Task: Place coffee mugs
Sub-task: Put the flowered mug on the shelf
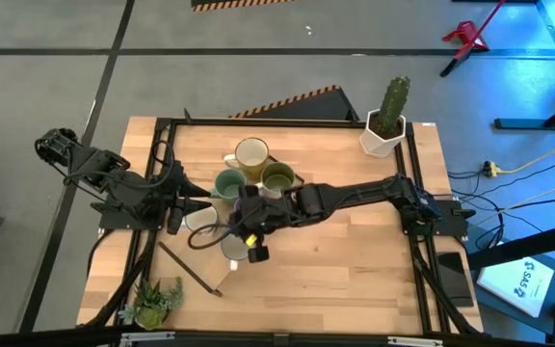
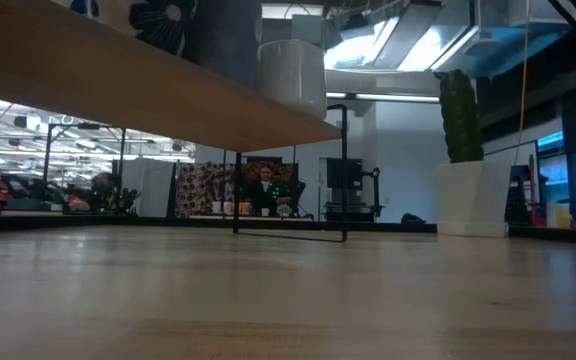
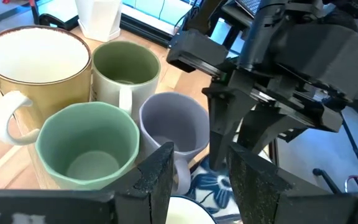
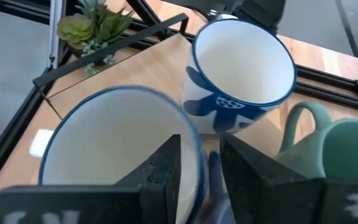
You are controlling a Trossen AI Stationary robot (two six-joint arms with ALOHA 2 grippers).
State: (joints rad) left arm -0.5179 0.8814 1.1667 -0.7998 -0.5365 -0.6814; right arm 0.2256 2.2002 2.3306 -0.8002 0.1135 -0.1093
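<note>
Four mugs cluster mid-table: a cream one [image 1: 251, 154], a white one with an olive inside [image 1: 277, 177], a teal one [image 1: 227, 183] and a lavender one [image 3: 173, 127]. Two white mugs with blue flowers stand toward the near left. My right gripper [image 4: 201, 143] is open over one of them [image 4: 117, 155], with one finger inside it and one outside its wall. The other flowered mug [image 4: 241, 68] stands just in front of my left gripper [image 3: 201, 155]. That gripper is open, with nothing pinched between its fingers. My right gripper stands astride the near flowered mug's wall [image 4: 197, 171] just below the rim, slanting down from the table's right side. A gap shows between the wall and the outer finger [image 4: 253, 180]. I cannot tell whether the inner finger touches the wall. The mug stands upright on a raised wooden shelf.
A cactus in a white pot [image 1: 385, 120] stands at the far right corner, and a small green plant [image 1: 152, 301] at the near left corner. Black frame rails [image 1: 162, 154] edge the table. Bare wood [image 1: 355, 260] lies at the near right.
</note>
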